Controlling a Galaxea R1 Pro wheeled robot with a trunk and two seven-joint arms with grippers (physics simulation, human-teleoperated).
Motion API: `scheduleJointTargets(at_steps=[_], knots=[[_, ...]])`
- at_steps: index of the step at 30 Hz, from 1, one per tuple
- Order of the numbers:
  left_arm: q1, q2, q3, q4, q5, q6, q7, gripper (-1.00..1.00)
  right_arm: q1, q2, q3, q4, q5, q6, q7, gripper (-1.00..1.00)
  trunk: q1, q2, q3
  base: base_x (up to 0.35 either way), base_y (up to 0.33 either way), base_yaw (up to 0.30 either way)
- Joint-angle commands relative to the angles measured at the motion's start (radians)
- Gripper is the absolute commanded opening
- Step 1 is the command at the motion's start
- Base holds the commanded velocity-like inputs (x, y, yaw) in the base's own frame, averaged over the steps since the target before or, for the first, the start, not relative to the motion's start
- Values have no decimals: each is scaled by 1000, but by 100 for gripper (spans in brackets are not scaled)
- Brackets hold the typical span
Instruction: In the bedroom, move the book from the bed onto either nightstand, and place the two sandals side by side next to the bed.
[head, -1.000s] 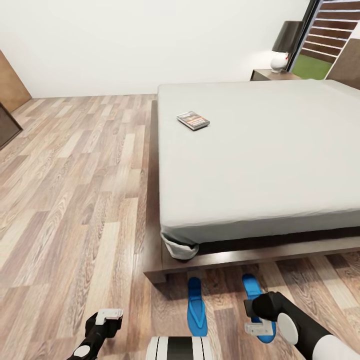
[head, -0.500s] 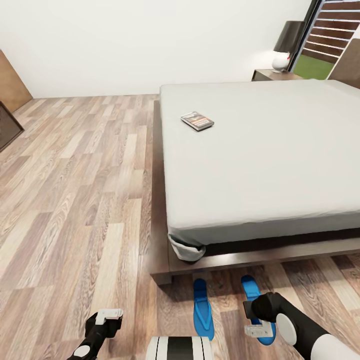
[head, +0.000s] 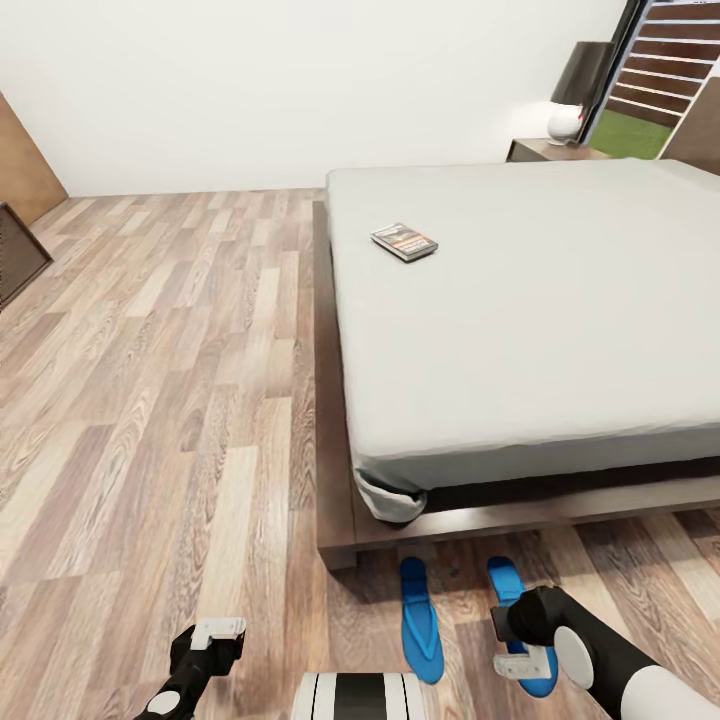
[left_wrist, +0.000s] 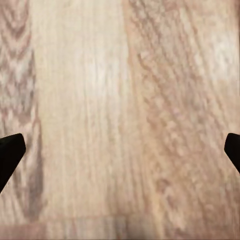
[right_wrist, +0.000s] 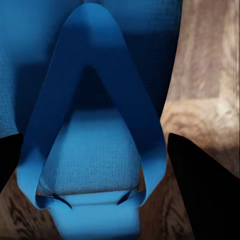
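1. View: over the last second the whole head picture slides right, so the bed (head: 520, 300) and both sandals drift right together. That is your base or head turning, not the things moving.
2. Book (head: 404, 241): flat on the far-left part of the mattress, near its left edge. Not yet moved.
3. Nightstand (head: 548, 151): at the far right, beyond the bed's far corner, carrying a lamp (head: 572, 95). Well apart from the book.
4. Left sandal (head: 420, 620): on the floor (head: 150, 380) just before the foot of the bed, heel toward it.
5. Right sandal (head: 522, 625): near the first and roughly parallel, partly under your right arm.
6. Right gripper (head: 524, 662): stays directly over the right sandal. Its wrist view shows the strap (right_wrist: 90, 100) close, dark fingertips wide on either side, nothing held.
7. Left gripper (head: 217, 631): over bare planks, fingers spread wide, empty.
8. Reading: likely lining up to take the right sandal.
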Motion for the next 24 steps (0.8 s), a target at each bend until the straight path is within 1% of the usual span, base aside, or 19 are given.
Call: scheduleJointTargets(at_steps=[1,7,12,18,19,21,24], knots=[[0,1,-9,0,7,-3,4,100,-1,-1,4,1,-2,-3,2,-100,0,0,-1,0,160,0],[0,1,-10,0,7,-4,6,100,-3,-2,5,14,-1,-3,-8,-100,0,0,-1,1,64,0],[-1,1,-9,0,7,-3,4,100,-4,-3,6,27,-1,-3,-9,-100,0,0,-1,86,113,0],[-1,1,-10,0,7,-3,7,100,-5,-3,7,47,-1,-3,-10,-100,0,0,-1,24,30,0],[0,1,-10,0,7,-3,7,100,-4,-3,10,48,-1,-3,-10,-100,0,0,-1,8,10,0],[0,1,-10,0,7,-3,7,100,-5,-3,31,51,-2,-1,-10,-100,0,0,-1,4,5,0],[-1,1,-10,0,7,-3,8,100,-4,-2,44,52,-2,0,-10,-100,0,0,-1,2,2,0]])
